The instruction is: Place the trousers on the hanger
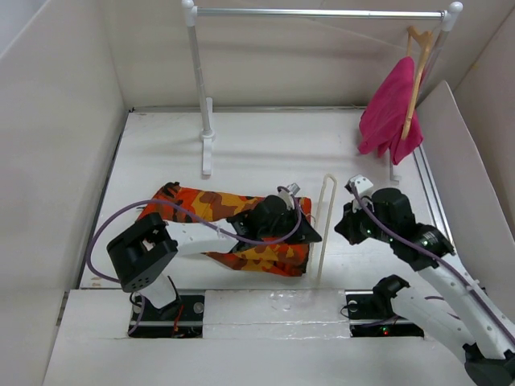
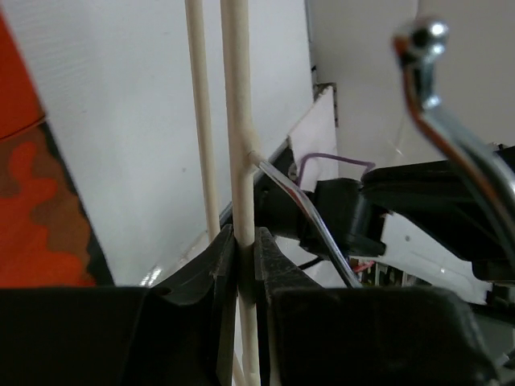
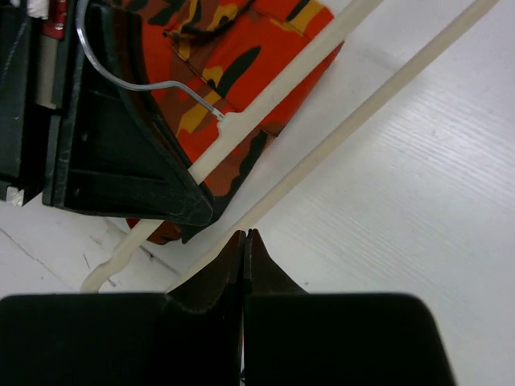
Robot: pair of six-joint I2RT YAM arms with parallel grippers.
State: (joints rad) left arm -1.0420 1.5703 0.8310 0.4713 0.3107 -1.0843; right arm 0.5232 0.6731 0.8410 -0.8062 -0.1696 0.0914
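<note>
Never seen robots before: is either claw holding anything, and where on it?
The left gripper clamps the hanger on its cream arm, just below where the hook joins. The right gripper is shut, empty.

Site: robot lab test cell; a staged bench, not a lived-in room.
Enclosure: plain white panel walls [image 1: 56, 121] box in a white worktop [image 1: 265, 153].
Rig: black left arm [image 1: 161, 241] and right arm [image 1: 438, 261] bolted at the near edge; purple cable [image 1: 91, 245] looping loose.
Props: small white clothes rail [image 1: 322, 12] standing on the worktop, pink garment [image 1: 390, 108] hung on it from a wooden hanger [image 1: 417, 72]; the trousers [image 1: 205, 203] laid flat.
</note>
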